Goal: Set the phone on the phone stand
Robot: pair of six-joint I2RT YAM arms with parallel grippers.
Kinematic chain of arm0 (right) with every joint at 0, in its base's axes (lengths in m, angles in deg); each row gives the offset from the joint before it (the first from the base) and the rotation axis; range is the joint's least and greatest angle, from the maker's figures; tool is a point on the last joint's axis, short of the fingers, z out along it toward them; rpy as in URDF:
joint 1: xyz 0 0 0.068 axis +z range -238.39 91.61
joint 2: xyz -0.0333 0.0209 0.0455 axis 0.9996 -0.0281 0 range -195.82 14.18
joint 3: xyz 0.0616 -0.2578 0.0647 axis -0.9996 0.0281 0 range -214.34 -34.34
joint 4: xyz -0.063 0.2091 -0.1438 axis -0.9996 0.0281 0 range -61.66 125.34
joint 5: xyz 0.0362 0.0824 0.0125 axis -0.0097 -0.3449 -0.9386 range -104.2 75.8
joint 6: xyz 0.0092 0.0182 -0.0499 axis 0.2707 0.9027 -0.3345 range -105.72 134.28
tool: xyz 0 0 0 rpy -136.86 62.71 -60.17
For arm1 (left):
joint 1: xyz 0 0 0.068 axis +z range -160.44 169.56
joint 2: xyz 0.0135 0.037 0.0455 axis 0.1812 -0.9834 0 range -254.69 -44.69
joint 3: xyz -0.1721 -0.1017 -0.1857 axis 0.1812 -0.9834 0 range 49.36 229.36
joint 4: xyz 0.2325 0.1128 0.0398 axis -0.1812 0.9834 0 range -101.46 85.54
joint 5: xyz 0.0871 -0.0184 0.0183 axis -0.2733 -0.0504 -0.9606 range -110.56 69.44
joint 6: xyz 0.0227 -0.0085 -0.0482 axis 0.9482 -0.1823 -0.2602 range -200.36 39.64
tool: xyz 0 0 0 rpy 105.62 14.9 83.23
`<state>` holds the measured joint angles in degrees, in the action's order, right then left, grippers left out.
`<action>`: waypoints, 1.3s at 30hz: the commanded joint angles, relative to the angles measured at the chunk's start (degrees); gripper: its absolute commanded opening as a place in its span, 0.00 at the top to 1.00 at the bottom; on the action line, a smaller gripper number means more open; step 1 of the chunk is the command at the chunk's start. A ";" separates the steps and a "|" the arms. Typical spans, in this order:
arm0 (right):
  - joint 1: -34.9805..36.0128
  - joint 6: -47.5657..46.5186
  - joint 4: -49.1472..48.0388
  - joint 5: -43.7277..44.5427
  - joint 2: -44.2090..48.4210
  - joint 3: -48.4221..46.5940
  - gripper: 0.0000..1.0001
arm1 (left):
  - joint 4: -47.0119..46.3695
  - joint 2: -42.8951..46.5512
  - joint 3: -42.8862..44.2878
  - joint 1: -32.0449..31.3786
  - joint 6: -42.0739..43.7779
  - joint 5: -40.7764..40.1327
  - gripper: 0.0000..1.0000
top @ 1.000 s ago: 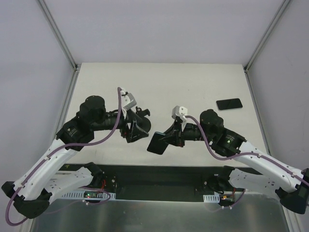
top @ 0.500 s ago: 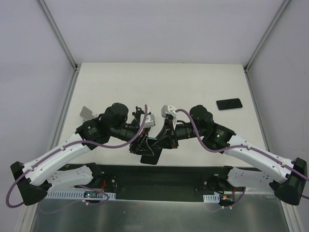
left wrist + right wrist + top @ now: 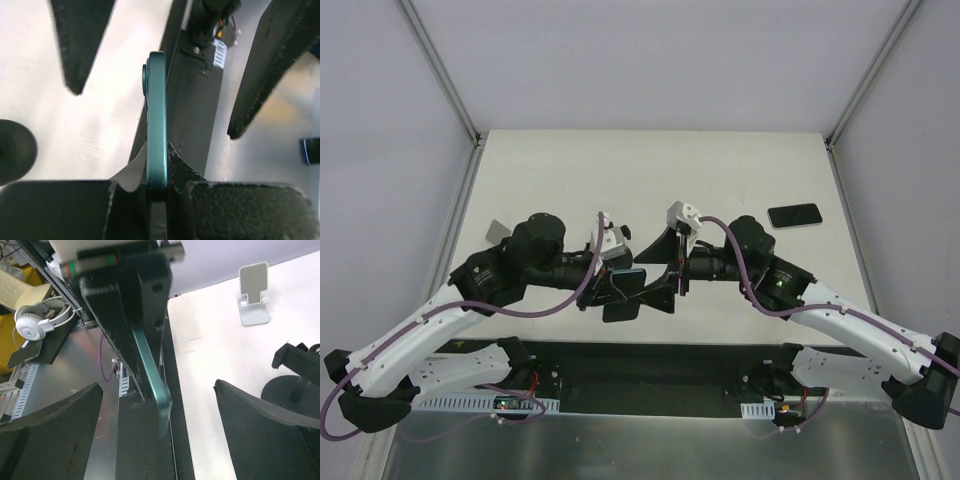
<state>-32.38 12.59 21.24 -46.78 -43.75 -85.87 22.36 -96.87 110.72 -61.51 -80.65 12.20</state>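
Left gripper (image 3: 157, 175) is pinching the phone (image 3: 156, 115) by its flat faces, edge-on in mid-air over the table's near edge. Right gripper (image 3: 156, 390) is straddling it, spread wide and not touching. It's looking thin, stiff and slick, so I'm guessing flat-face grips are safest. The phone stand (image 3: 286, 389) is sitting nearby.

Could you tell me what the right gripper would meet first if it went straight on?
Probably the teal-edged phone, held edge-on by the left gripper: it sits between the open fingers of the right gripper; depth is unclear.
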 commanded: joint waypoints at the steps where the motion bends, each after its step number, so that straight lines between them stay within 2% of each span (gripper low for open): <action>1: 0.15 -0.50 -3.80 1.56 0.63 -1.99 0.04 | -4.81 5.86 3.94 -0.61 -3.83 -7.26 1.00; 7: 1.91 0.55 -5.30 -2.83 -3.23 -4.54 0.01 | -13.41 11.04 3.24 -0.61 -12.18 -12.53 1.00; 10: 3.58 1.51 -6.78 -2.76 -4.82 -5.60 0.11 | -17.46 12.54 2.88 -0.61 -15.17 -12.10 1.00; 11: 4.36 1.61 -7.40 -2.58 -5.00 -5.78 0.24 | -17.91 12.46 2.97 -0.61 -15.87 -11.84 1.00; 13: 4.81 3.35 -9.50 -2.66 -4.91 -5.60 0.39 | -18.53 12.19 3.41 -0.61 -17.37 -10.87 1.00; 14: 5.07 3.71 -9.95 -2.75 -4.82 -5.51 0.55 | -18.53 12.02 3.59 -0.61 -17.89 -11.04 1.00; 15: 5.16 3.80 -10.48 -3.10 -4.74 -5.34 0.61 | -18.70 11.93 3.59 -0.61 -19.12 -11.57 1.00; 18: 5.43 4.42 -12.33 -3.90 -4.38 -4.55 0.96 | -18.97 11.14 4.02 -0.61 -21.75 -11.40 1.00; 19: 5.51 4.59 -13.11 -3.81 -4.21 -4.37 0.99 | -18.88 10.44 4.38 -0.61 -22.20 -10.96 1.00; 20: 5.60 4.86 -13.56 -3.90 -4.21 -4.20 0.99 | -18.62 10.09 4.81 -0.61 -22.55 -10.17 0.83; 21: 5.60 4.94 -14.00 -3.81 -4.21 -3.76 0.99 | -18.36 10.08 5.60 -0.61 -22.99 -9.90 0.70; 23: 5.69 5.29 -15.05 -3.81 -4.21 -3.32 0.99 | -17.39 9.82 6.66 -0.61 -23.17 -10.86 0.52; 24: 5.78 5.38 -15.23 -3.72 -4.21 -3.14 0.99 | -16.08 9.82 7.97 -0.61 -23.52 -11.39 0.46; 26: 5.69 5.65 -15.14 -3.20 -4.29 -3.32 0.99 | -14.93 9.03 9.73 -0.61 -23.87 -11.83 0.51; 27: 5.69 5.74 -15.32 -3.45 -4.38 -3.49 0.99 | -13.97 8.59 10.35 -0.61 -24.14 -11.57 0.59; 30: 5.95 5.91 -15.32 -3.28 -4.21 -3.75 0.99 | -12.91 6.57 12.11 -0.61 -24.66 -10.61 0.72; 33: 6.31 5.83 -15.23 -2.84 -3.94 -3.58 0.99 | -12.82 5.43 12.73 -0.61 -24.84 -10.34 0.81; 34: 6.31 5.74 -15.32 -2.76 -3.68 -3.58 0.99 | -12.82 5.25 12.82 -0.61 -24.75 -10.51 0.89; 36: 6.31 5.82 -15.14 -2.84 -3.68 -3.58 0.99 | -12.82 5.25 12.99 -0.61 -24.32 -10.87 1.00; 38: 6.31 5.13 -14.27 -2.32 -3.68 -4.01 0.99 | -12.56 5.86 13.17 -0.61 -23.70 -12.79 1.00; 39: 6.31 4.51 -11.48 0.73 -3.68 -4.28 0.91 | -12.21 6.30 13.25 -0.61 -23.44 -14.28 1.00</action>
<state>-25.87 19.56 10.60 -52.59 -48.32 -88.40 10.30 -90.80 122.07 -61.99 -102.86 2.84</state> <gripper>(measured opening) 0.087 0.066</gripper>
